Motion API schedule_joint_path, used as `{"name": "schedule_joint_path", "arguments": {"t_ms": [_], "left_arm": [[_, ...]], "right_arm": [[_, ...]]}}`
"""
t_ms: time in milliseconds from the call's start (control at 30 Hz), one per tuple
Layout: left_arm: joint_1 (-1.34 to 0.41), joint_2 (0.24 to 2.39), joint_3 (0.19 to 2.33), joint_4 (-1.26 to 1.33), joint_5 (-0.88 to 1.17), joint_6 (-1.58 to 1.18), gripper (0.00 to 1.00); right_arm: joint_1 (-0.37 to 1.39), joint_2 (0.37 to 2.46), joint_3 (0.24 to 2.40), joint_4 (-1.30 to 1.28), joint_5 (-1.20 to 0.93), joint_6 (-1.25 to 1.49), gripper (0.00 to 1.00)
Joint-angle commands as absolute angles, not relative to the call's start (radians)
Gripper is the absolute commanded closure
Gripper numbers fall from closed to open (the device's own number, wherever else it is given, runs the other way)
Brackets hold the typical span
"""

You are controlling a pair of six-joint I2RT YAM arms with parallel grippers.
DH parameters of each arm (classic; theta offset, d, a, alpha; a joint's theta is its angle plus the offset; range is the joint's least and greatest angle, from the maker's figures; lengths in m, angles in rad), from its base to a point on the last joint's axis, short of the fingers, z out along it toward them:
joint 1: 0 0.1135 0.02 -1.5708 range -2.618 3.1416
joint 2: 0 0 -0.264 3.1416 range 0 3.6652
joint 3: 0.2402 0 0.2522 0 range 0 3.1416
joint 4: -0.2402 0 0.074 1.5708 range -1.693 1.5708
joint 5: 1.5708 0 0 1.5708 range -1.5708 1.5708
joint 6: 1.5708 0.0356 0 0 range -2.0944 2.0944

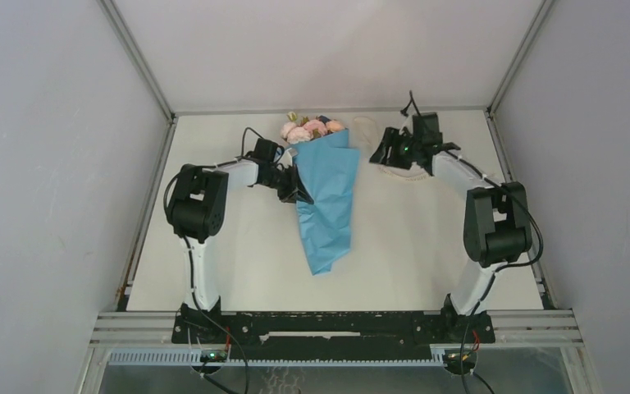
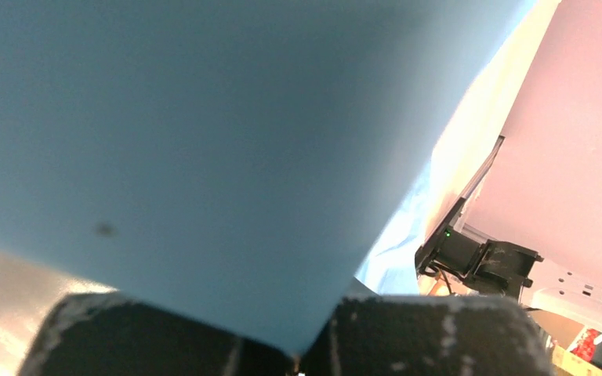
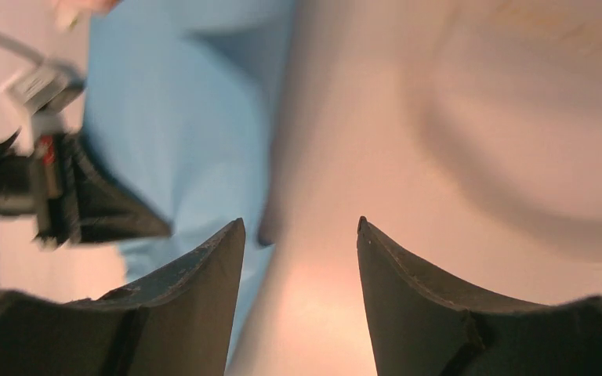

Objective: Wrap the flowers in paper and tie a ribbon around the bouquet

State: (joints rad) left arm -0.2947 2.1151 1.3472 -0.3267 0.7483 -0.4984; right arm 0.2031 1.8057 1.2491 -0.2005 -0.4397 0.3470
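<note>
While the paper (image 1: 328, 205) is pinched at its left edge by the left gripper (image 1: 302, 191), the right gripper (image 3: 299, 224) is seen open, empty.

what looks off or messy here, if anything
Nothing spilled or damaged. The paper sits loosely creased around the flowers, its left edge pinched by the left gripper; the ribbon lies apart, untied.

A robot lab test cell: plain grey panels (image 1: 41, 164) on aluminium rails (image 1: 137, 57) wall in a white table (image 1: 238, 271) ahead and to either side of the fingers (image 3: 196, 298), with two arms (image 1: 199, 201) bolted to a black bar (image 1: 336, 327) and loose cables (image 1: 540, 236) behind them.
</note>
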Motion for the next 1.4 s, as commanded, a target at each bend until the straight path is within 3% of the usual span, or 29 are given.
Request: {"name": "schedule_joint_path", "arguments": {"t_ms": [0, 200, 433, 500, 567, 667, 767, 900, 933, 1000, 1033, 1067, 1100, 1167, 1267, 1367], "left_arm": [[-0.27, 2.064, 1.313, -0.393, 0.775, -0.506, 1.0], [-0.269, 2.016, 1.29, -0.395, 0.753, -0.492, 1.0], [-0.255, 2.008, 1.303, -0.423, 0.744, -0.472, 1.0], [-0.251, 2.005, 1.308, -0.427, 0.745, -0.47, 1.0], [-0.245, 2.002, 1.313, -0.431, 0.741, -0.469, 1.0], [-0.233, 1.999, 1.32, -0.433, 0.731, -0.467, 1.0], [-0.224, 1.998, 1.325, -0.434, 0.727, -0.464, 1.0], [-0.22, 1.994, 1.325, -0.44, 0.729, -0.45, 1.0], [-0.219, 1.994, 1.324, -0.443, 0.729, -0.446, 1.0], [-0.219, 1.995, 1.328, -0.451, 0.727, -0.432, 1.0], [-0.22, 1.997, 1.329, -0.454, 0.728, -0.427, 1.0], [-0.22, 1.997, 1.33, -0.458, 0.727, -0.422, 1.0], [-0.219, 1.997, 1.33, -0.461, 0.727, -0.419, 1.0], [-0.22, 1.997, 1.328, -0.46, 0.728, -0.417, 1.0], [-0.22, 1.994, 1.324, -0.461, 0.724, -0.411, 1.0], [-0.221, 1.991, 1.32, -0.461, 0.715, -0.404, 1.0]], "right_arm": [[0.175, 1.86, 1.411, -0.416, -0.231, 0.126, 0.36], [0.188, 2.097, 1.683, -0.655, -0.211, 0.011, 0.36], [0.248, 2.221, 1.764, -0.687, -0.143, -0.048, 0.39], [0.25, 2.228, 1.772, -0.708, -0.175, -0.052, 0.49], [0.247, 2.197, 1.732, -0.711, -0.246, -0.037, 0.74], [0.244, 2.099, 1.64, -0.709, -0.409, 0.024, 0.98], [0.277, 1.952, 1.444, -0.692, -0.624, 0.085, 1.0], [0.391, 1.791, 1.238, -0.786, -0.729, 0.097, 1.0], [0.428, 1.768, 1.212, -0.837, -0.747, 0.075, 0.94], [0.476, 1.705, 1.177, -0.902, -0.695, 0.068, 0.68], [0.481, 1.66, 1.173, -0.925, -0.642, 0.079, 0.5], [0.478, 1.616, 1.176, -0.935, -0.59, 0.095, 0.12], [0.467, 1.569, 1.187, -0.937, -0.554, 0.105, 0.02], [0.445, 1.455, 1.231, -0.906, -0.461, 0.11, 0.0], [0.455, 1.291, 1.269, -0.754, -0.117, 0.063, 0.0], [0.441, 1.106, 1.123, -0.383, 0.058, -0.063, 0.0]]}}
